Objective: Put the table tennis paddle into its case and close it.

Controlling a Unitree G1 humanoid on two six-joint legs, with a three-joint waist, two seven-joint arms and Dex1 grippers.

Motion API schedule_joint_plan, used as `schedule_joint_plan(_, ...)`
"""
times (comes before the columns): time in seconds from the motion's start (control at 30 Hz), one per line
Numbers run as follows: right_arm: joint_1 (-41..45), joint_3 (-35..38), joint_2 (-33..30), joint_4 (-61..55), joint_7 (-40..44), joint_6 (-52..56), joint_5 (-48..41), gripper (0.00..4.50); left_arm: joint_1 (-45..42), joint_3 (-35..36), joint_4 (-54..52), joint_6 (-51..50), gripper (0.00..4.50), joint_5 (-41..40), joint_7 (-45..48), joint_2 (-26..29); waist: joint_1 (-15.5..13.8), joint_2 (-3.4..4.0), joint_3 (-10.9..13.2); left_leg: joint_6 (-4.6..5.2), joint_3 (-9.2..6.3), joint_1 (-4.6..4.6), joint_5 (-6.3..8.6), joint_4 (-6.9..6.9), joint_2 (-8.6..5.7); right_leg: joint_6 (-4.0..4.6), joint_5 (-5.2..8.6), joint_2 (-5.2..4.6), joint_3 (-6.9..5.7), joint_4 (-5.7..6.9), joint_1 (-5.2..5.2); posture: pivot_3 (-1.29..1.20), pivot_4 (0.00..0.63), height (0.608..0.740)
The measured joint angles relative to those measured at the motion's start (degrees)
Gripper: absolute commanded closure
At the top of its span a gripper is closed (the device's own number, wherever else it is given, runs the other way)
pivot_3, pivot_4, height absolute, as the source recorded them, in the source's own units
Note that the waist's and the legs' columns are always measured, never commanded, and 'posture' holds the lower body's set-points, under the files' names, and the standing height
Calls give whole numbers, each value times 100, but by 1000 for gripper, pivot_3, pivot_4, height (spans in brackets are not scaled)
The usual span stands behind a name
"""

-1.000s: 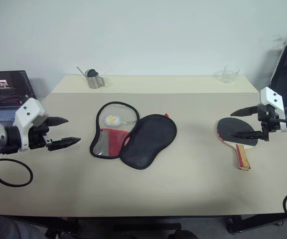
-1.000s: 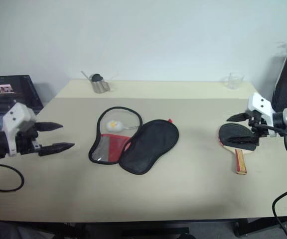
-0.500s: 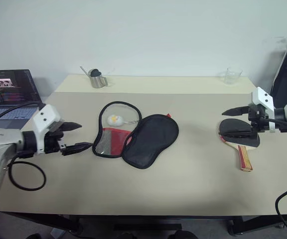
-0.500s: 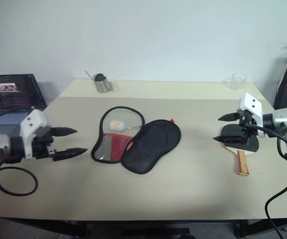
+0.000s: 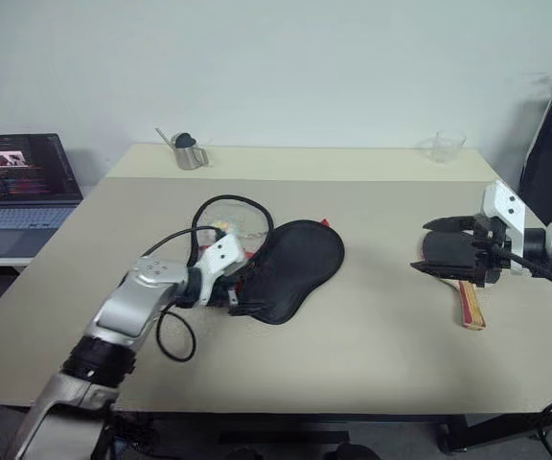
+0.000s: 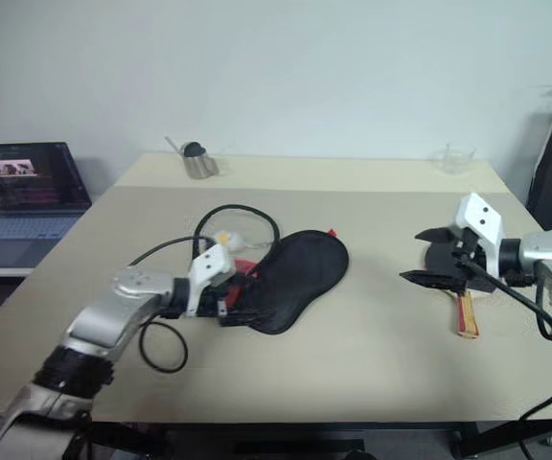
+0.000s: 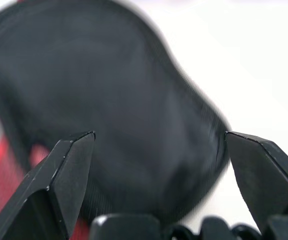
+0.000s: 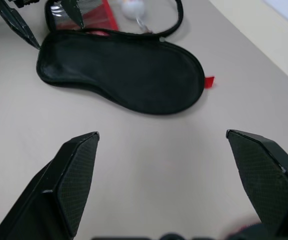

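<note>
You have a matt, smooth beige worktop (image 5: pixel 372 364) under everything. The case (image 5: pixel 290 268) looks like soft black cloth, dull on its open flap, with a red lining and a see-through mesh panel. The paddle (image 5: pixel 453 257) shows a matt black rubber face and a wooden handle striped red and tan. Each end effector has finely textured black plastic fingers (image 8: pixel 76 172), the wrist housings glossy white. The small jug (image 5: pixel 188 151) at the back looks like brushed metal

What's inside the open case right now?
Inside the case, red lining and a small white-yellow charm show. The paddle lies apart on the table. The left gripper covers part of the interior.
</note>
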State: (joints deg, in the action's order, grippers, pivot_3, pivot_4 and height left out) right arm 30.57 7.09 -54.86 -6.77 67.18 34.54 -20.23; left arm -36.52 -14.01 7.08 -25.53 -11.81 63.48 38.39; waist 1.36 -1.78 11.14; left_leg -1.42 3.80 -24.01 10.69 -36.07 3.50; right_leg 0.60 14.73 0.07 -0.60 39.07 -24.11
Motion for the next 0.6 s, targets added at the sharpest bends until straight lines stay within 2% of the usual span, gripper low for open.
schedule_joint_plan(0.1,-611,400,-146,-562,-157,308,-192,26,-265,-433,593,357,0,320,285,-170,10,0,0,0,-7,-1,0,2,-1,0,0,3,0,-2,-1,0,150,740)
schedule_joint_plan(0.47,-1816,1517,-370,-1622,-750,1004,-583,26,-814,-770,1852,1121,0,573,1542,-411,23,-1,0,0,-26,0,0,0,-2,0,0,29,-1,-5,4,0,150,740)
schedule_joint_plan(0.6,-2026,1808,-450,-1819,-875,1148,-645,26,-980,-857,2280,1391,0,791,1704,-567,26,-3,-1,1,-33,1,0,-2,-1,-1,-1,32,-2,-4,5,0,150,740)
